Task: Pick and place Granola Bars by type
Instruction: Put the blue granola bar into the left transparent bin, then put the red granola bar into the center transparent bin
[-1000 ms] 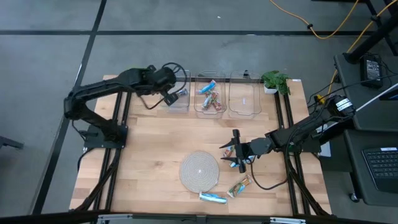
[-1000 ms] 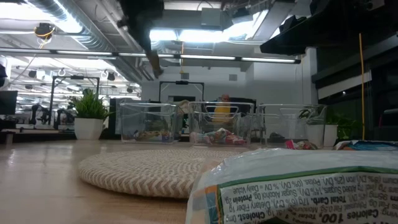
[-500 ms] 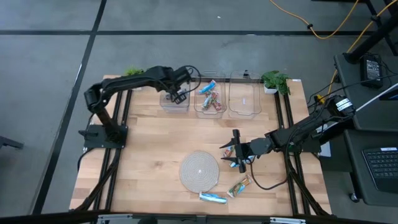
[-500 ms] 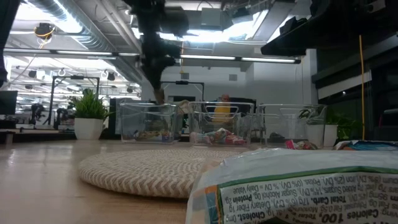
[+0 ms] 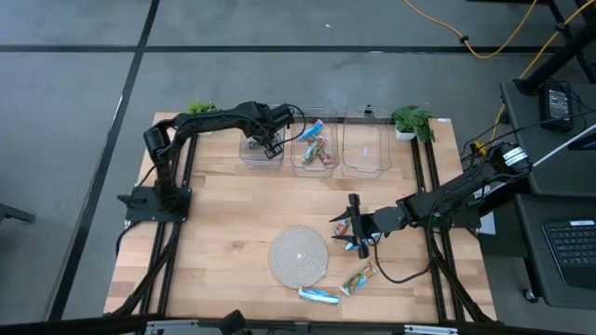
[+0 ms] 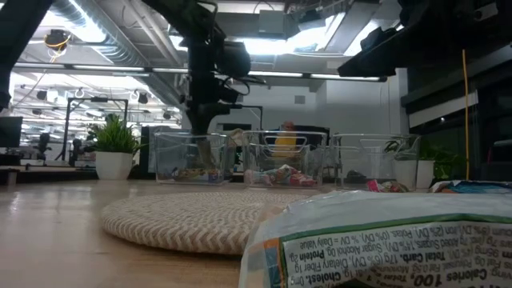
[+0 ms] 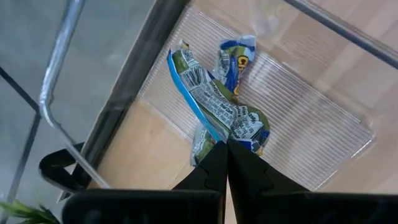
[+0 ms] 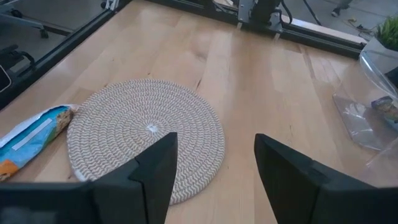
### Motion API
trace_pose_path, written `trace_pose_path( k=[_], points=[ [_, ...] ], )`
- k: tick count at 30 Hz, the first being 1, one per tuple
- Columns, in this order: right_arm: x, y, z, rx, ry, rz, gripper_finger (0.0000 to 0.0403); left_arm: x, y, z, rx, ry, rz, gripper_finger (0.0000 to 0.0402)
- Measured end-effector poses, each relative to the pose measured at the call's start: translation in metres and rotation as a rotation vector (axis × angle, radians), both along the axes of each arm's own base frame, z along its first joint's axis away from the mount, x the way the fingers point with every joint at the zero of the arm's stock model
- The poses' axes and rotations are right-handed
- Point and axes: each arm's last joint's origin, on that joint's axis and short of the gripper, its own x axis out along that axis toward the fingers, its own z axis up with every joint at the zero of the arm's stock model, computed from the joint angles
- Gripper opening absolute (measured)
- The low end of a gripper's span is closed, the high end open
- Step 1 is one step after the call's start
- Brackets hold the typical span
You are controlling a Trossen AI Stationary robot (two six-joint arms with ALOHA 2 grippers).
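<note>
At twelve o'clock on the wooden table, we are holding our left gripper, jaws clamped on a green granola bar, over the left bin; releasing off-centre risks spilling it. Our right gripper is waiting, jaws apart.

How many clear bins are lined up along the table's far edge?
3. The left bin sits under the left gripper, the middle bin holds several granola bars, and the right bin stands beside the potted plant.

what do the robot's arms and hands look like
Both arms are dark, near-black, jointed tubes on black frame bases, with thin black cables looping along them. The left hand has slim, tapered black fingers; the right hand has the same slim, tapered black fingers. White markings show on the right arm.
</note>
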Motion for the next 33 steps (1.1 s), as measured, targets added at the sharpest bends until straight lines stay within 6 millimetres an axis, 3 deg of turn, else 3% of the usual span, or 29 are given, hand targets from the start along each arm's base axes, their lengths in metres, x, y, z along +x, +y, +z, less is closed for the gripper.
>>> trace_pose_path(
  k=[13, 22, 28, 33],
  points=[
    [0.000, 0.000, 0.000, 0.001, 0.001, -0.001, 0.0216, 0.001, 0.000, -0.005, -0.076, -0.017, -0.011, 0.0011],
    [0.000, 0.000, 0.000, 0.002, 0.001, -0.002, 0.0216, -0.005, -0.003, -0.002, -0.091, 0.029, -0.020, 0.0102],
    [0.000, 0.000, 0.000, 0.003, -0.001, -0.002, 0.0216, -0.013, -0.010, 0.016, -0.065, 0.016, -0.023, 0.0147],
    [0.000, 0.000, -0.001, -0.001, 0.007, -0.002, 0.0216, -0.022, -0.028, 0.047, -0.035, -0.072, -0.036, 0.0157]
  ],
)
